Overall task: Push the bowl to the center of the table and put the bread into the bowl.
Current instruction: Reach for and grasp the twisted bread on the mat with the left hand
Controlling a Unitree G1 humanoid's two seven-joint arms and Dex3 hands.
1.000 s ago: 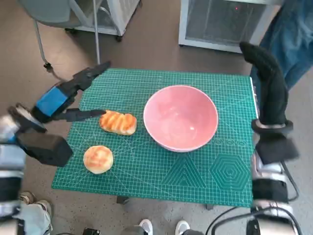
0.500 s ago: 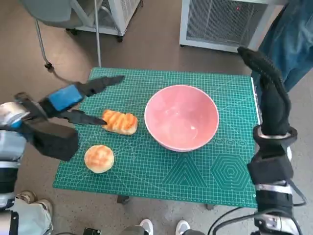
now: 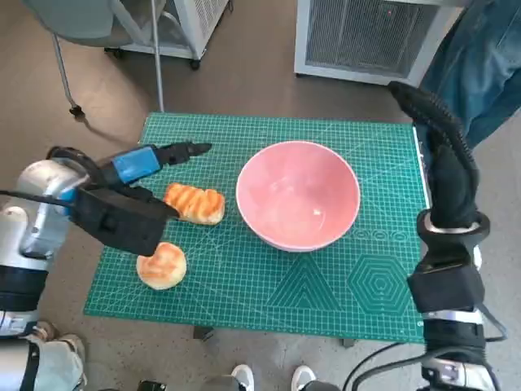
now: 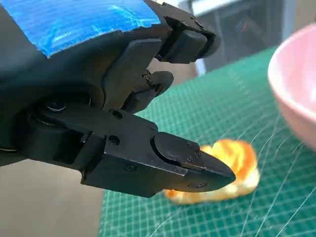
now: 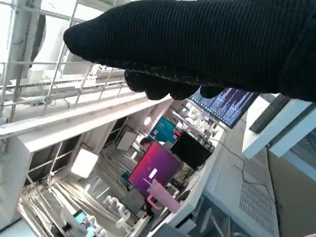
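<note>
On the counter's left side, the left hand (image 3: 138, 167) hovers spread and empty over the striped bread (image 3: 195, 204), a round bun (image 3: 161, 265) nearer. If it closes off-centre, the bread could skid away. The pink bowl (image 3: 298, 195) sits mid-counter; the right hand (image 3: 444, 155) hangs empty beside the right edge.

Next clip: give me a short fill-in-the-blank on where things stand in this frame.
1. The pink bowl holds ____ bread.
2. The striped bread lies between the bowl and the ____ hand.
3. The round bun sits on the ____ cutting mat.
4. The right hand holds ____.

Missing words: no; left; green; nothing
</note>
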